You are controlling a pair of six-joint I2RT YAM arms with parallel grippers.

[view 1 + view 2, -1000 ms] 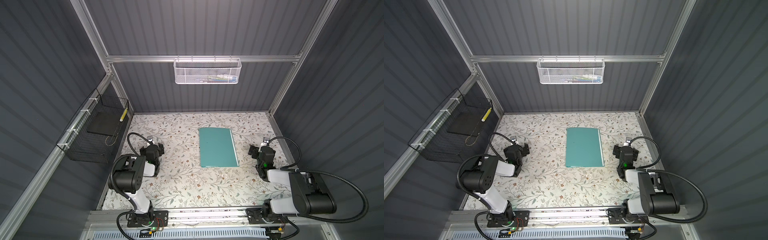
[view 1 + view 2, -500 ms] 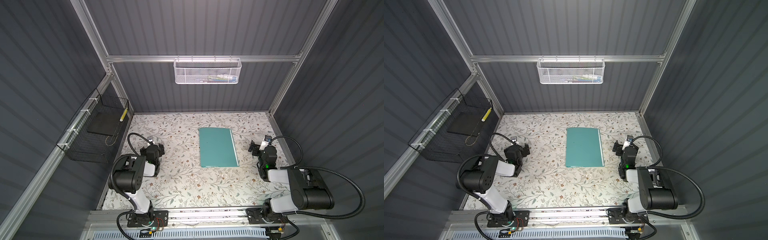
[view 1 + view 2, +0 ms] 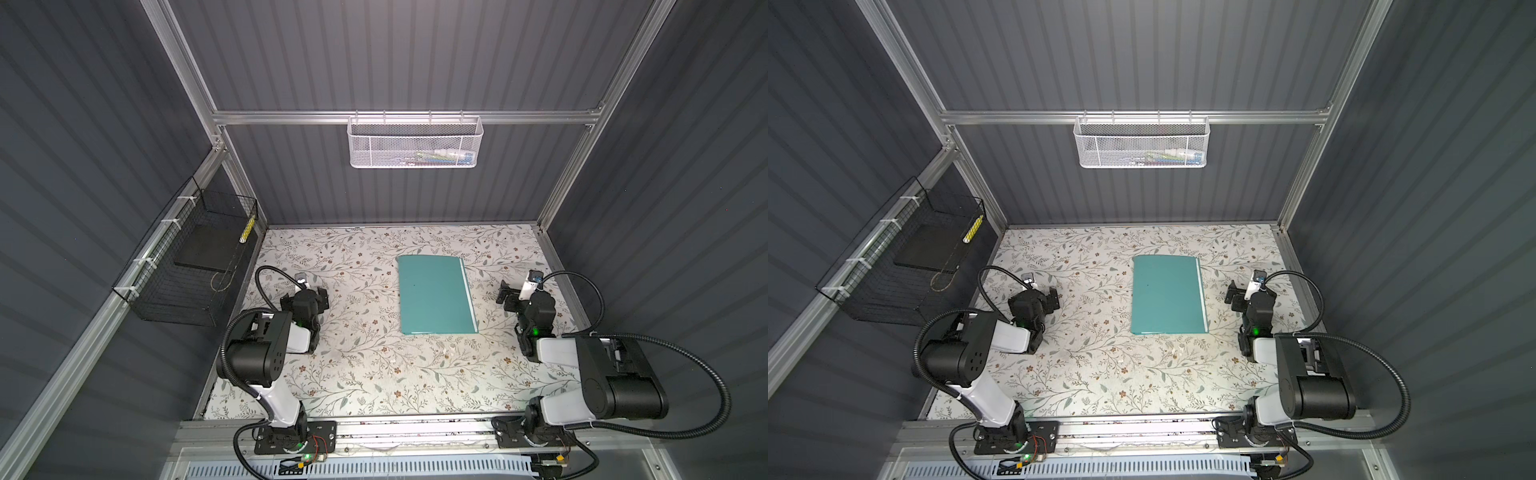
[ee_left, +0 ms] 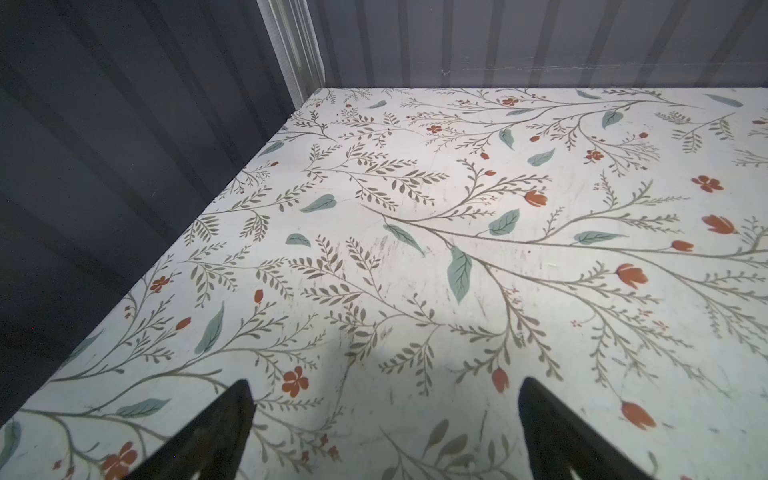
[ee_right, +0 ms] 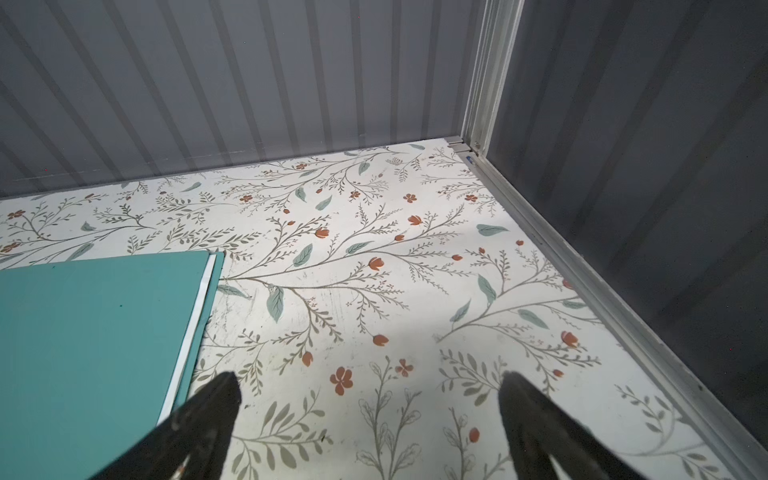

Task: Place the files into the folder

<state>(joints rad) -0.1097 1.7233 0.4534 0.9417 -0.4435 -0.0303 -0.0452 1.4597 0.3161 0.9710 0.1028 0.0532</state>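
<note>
Folder (image 3: 434,297) lies closed and flat at mid-frame in both top views. The files (image 5: 189,332) show only as a thin white strip along its right edge. Expect it to be light, thin, floppy and slick, so pinch that open right edge. You've got open counter (image 3: 353,365) all round. Left gripper (image 4: 384,388) and right gripper (image 5: 368,380) are spread wide and empty, one on each side.

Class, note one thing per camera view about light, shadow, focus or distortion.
In both top views: even light, the flat teal-green folder sharp, the grey ribbed walls splaying outward. Left wrist view: a soft shadow dims the floral tabletop by the left gripper. Right wrist view: the right gripper looms dark, edges soft.
</note>
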